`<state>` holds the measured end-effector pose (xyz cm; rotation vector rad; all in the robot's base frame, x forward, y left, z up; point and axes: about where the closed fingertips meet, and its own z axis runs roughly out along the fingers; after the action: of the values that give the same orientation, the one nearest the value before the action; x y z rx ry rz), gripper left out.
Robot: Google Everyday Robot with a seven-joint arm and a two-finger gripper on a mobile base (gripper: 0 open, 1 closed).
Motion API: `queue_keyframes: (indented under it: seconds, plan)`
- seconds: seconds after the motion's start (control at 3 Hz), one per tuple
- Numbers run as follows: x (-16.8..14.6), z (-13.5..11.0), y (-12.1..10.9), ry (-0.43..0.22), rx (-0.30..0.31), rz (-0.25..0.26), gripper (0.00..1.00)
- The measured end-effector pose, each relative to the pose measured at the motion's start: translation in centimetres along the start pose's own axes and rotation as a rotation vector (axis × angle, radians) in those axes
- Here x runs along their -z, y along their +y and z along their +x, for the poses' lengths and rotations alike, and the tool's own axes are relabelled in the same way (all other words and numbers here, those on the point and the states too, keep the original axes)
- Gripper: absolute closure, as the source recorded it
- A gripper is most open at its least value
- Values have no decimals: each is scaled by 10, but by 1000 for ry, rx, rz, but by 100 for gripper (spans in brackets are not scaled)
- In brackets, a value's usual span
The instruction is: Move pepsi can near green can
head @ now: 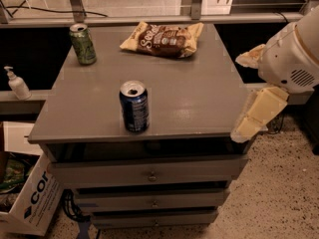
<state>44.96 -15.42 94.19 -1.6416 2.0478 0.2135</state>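
- 1 relation decides the reach: the pepsi can (134, 106) stands upright near the front edge of the cabinet top (199, 98), well to the left of the gripper (255, 114), which hangs just off the top's right edge. The gripper is spread open.
- The green can (82, 44), also upright, is behind and left of the pepsi can, well apart from it.
- A chip bag (162, 39) lies behind and right of the pepsi can.
- The grey top looks flat and smooth, and a cardboard box (30, 203) sits on the floor below and left of the pepsi can.
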Motion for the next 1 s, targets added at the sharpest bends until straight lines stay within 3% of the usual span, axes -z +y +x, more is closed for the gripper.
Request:
queue_keyframes:
  seconds: [0.33, 0.67, 1.0]
  plan:
    - [-21, -18, -1, -99, 11, -14, 0]
    - [-82, -54, -1, -287, 9, -90, 0]
    - [-102, -68, -2, -353, 0, -116, 0]
